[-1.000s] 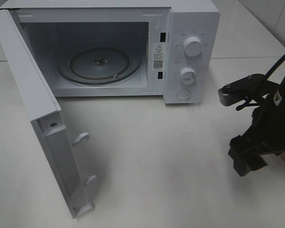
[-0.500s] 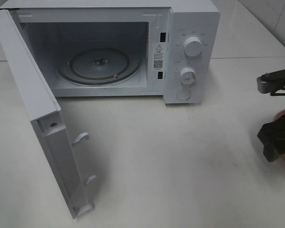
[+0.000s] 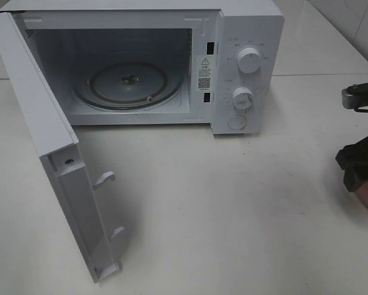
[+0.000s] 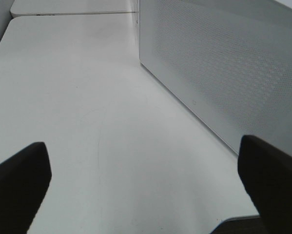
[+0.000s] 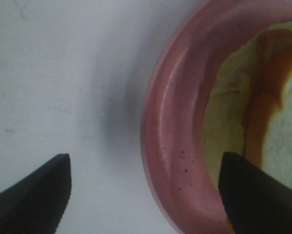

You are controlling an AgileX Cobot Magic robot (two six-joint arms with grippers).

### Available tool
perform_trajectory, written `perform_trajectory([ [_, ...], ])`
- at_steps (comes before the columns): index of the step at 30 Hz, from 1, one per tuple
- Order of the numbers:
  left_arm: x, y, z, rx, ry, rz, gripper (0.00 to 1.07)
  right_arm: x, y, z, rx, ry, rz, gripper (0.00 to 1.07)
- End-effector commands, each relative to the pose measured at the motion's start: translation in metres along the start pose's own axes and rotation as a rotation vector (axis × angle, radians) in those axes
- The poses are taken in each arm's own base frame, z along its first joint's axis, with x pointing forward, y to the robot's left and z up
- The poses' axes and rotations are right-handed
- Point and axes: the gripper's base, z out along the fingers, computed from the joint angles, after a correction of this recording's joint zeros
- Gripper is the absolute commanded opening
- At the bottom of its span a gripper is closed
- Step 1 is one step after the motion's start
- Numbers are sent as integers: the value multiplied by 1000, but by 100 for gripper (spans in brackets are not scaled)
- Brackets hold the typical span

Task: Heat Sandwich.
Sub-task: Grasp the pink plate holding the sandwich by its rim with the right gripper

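A white microwave (image 3: 248,31) stands at the back of the white table (image 3: 233,221), its door (image 3: 42,129) swung wide open to the left so that the glass turntable (image 3: 128,83) in the cavity shows; two round knobs (image 3: 249,59) and a round button (image 3: 237,122) sit one above another on the control panel at its right. The sandwich (image 5: 277,126) lies on a round pink plate (image 5: 170,131) at the right edge of the table, to the right of the microwave and well apart from it; the right wrist view shows white bread, a tan-brown crust and pale green filling inside the raised rim. In the high view only a sliver of that plate shows at the frame's right edge, under the dark right arm (image 3: 359,166), and the sandwich itself is hidden there. The right jaws stand wide open and hold nothing: they straddle the plate's rim, one dark finger (image 5: 33,195) over bare table outside the plate, the other over the plate's inside by the sandwich; whether either touches anything cannot be told. The left jaws are likewise spread wide with nothing between them, low over bare table beside a white dotted panel (image 4: 223,73) of the microwave
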Motion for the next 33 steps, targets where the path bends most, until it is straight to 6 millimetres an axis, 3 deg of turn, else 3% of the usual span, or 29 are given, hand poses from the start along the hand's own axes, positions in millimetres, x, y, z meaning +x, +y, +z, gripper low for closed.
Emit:
perform_trajectory([
  [1, 2, 0, -3, 3, -19, -1, 100, -9, -2, 9, 3, 8, -16, 79],
  [20, 2, 0, -3, 3, -19, -1, 100, -19, -1, 61, -13, 69, -27, 77],
  [30, 2, 0, -3, 3, -19, -1, 100, -18, -1, 63, -10, 81, -34, 76],
  [33, 2, 0, -3, 3, -19, -1, 100, -17, -2, 63, 7, 92, -26, 64],
])
